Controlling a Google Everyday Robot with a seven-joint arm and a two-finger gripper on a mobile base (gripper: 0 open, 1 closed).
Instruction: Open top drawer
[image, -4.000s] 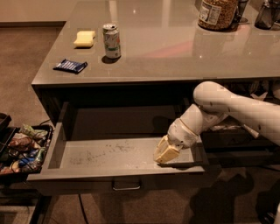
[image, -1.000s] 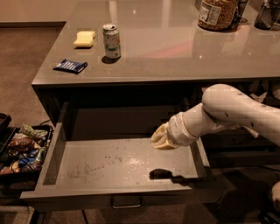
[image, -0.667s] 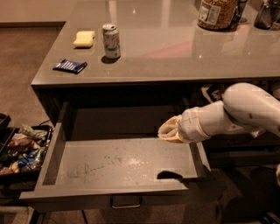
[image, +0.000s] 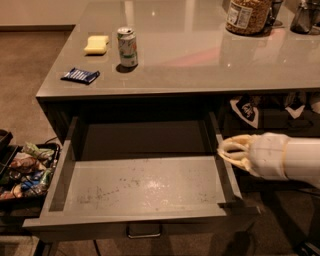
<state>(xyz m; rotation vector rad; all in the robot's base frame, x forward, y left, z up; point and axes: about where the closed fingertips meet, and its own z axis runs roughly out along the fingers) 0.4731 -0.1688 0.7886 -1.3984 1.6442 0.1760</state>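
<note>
The top drawer (image: 140, 187) stands pulled far out under the grey counter. Its pale grey scuffed floor shows and holds nothing. Its small metal pull (image: 144, 231) hangs at the middle of the front panel, at the bottom of the view. My gripper (image: 229, 150) is at the right of the drawer, just above its right side wall, outside the drawer's inside. The white arm runs off to the right edge.
On the counter (image: 200, 55) stand a soda can (image: 128, 46), a yellow sponge (image: 96, 44), a blue packet (image: 80, 75) and a jar (image: 248, 15). An open bin of snack packs (image: 25, 170) sits at the left, beside the drawer. Another compartment (image: 272, 112) lies right.
My gripper has drawn back to the right, from inside the drawer to above its right wall. The drawer stands further out than 4 seconds ago.
</note>
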